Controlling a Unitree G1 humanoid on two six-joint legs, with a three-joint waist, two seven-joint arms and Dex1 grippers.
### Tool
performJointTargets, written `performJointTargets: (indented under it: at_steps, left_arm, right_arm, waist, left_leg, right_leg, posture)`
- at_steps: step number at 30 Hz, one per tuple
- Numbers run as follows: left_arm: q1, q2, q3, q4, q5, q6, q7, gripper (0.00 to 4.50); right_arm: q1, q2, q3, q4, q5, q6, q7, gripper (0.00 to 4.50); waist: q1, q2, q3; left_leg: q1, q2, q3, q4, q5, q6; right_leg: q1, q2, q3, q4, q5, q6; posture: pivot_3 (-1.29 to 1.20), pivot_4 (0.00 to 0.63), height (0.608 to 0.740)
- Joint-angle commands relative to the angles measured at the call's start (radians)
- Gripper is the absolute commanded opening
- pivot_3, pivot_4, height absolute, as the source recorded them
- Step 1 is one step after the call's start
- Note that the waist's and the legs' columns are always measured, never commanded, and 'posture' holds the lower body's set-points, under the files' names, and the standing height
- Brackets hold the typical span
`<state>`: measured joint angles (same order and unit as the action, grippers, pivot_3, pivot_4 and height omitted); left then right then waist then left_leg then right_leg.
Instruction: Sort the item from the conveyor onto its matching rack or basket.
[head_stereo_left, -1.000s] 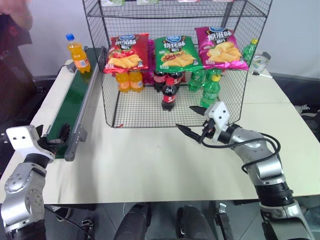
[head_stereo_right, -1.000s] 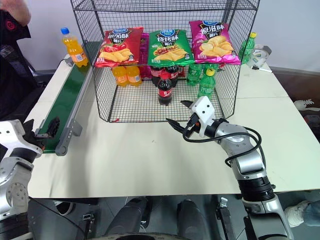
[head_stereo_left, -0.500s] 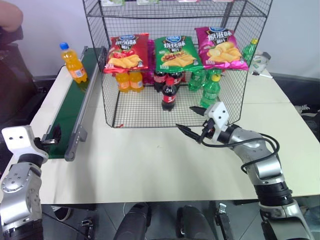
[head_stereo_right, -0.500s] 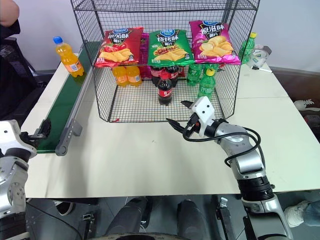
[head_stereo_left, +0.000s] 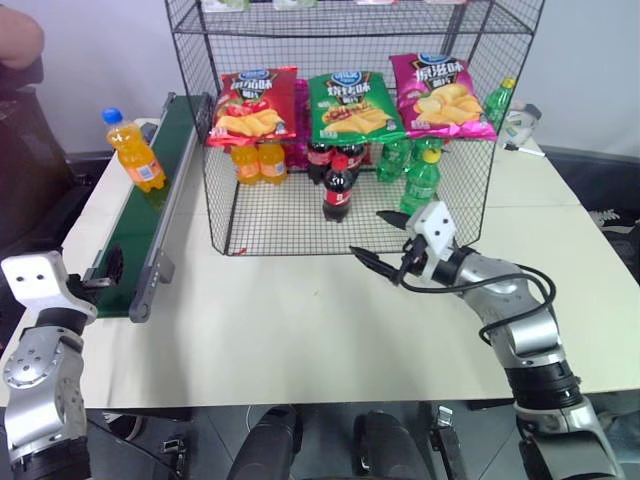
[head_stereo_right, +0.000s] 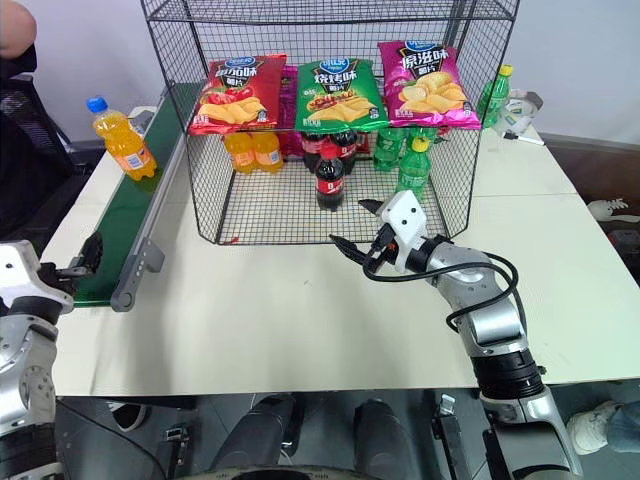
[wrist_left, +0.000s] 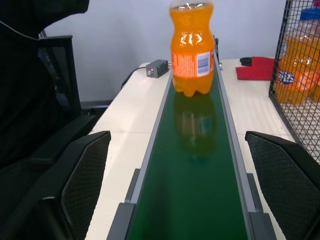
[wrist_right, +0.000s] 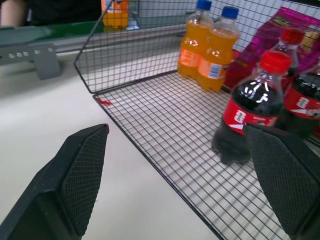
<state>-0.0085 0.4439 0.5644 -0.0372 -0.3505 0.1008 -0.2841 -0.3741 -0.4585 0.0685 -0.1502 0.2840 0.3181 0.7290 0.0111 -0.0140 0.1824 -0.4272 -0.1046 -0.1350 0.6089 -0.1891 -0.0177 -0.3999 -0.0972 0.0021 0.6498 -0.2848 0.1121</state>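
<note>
The item, a small orange soda bottle (head_stereo_left: 133, 152) with a blue cap, stands upright on the dark-green conveyor (head_stereo_left: 135, 228), about halfway along it. At the belt's near end my left gripper (head_stereo_left: 105, 272) is open and empty, and in the left wrist view the bottle (wrist_left: 191, 47) stands ahead between its fingers (wrist_left: 75, 190). The black wire rack (head_stereo_left: 222, 215) stands to the right of the belt. My right gripper (head_stereo_left: 366, 233) hovers open and empty over the table at the rack's front edge, facing the cola bottle (wrist_right: 247, 112).
Three chip bags (head_stereo_left: 350, 108) lie on the rack's shelf. Below them stand orange soda bottles (head_stereo_left: 258, 162), cola bottles (head_stereo_left: 338, 185) and green bottles (head_stereo_left: 420, 178). A person (head_stereo_left: 18, 40) sits at the far left. A white object (head_stereo_left: 520, 125) lies at the back right.
The orange soda bottle has travelled down the belt toward my left gripper. The left wrist has rolled a little. The right arm has stayed put.
</note>
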Motion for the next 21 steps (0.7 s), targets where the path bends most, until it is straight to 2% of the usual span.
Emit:
performJointTargets:
  at_steps: [1, 8, 21]
  left_arm:
    - [-0.010, 0.004, 0.013, -0.003, -0.010, -0.033, -0.002, 4.49]
    - [-0.013, 0.009, 0.019, 0.008, -0.014, -0.045, -0.001, 4.49]
    - [-0.005, 0.029, 0.056, 0.010, -0.045, -0.056, -0.001, 4.49]
  right_arm:
    - [-0.002, 0.009, -0.004, -0.070, 0.055, 0.011, 0.033, 4.50]
    - [0.028, 0.016, 0.020, -0.160, 0.119, 0.068, 0.067, 4.50]
    - [0.027, 0.033, 0.050, -0.166, 0.094, 0.078, 0.039, 4.50]
  waist:
    - [0.000, 0.000, 0.000]
    - [0.000, 0.000, 0.000]
    - [0.000, 0.000, 0.000]
  left_leg:
    - [0.000, 0.000, 0.000, 0.000, 0.000, 0.000]
    - [0.000, 0.000, 0.000, 0.000, 0.000, 0.000]
    - [0.000, 0.000, 0.000, 0.000, 0.000, 0.000]
  right_leg:
    - [0.000, 0.000, 0.000, 0.000, 0.000, 0.000]
    - [0.000, 0.000, 0.000, 0.000, 0.000, 0.000]
    - [0.000, 0.000, 0.000, 0.000, 0.000, 0.000]
  posture:
    - [0.00, 0.150, 0.740]
    - [0.00, 0.150, 0.740]
    - [0.00, 0.150, 0.740]
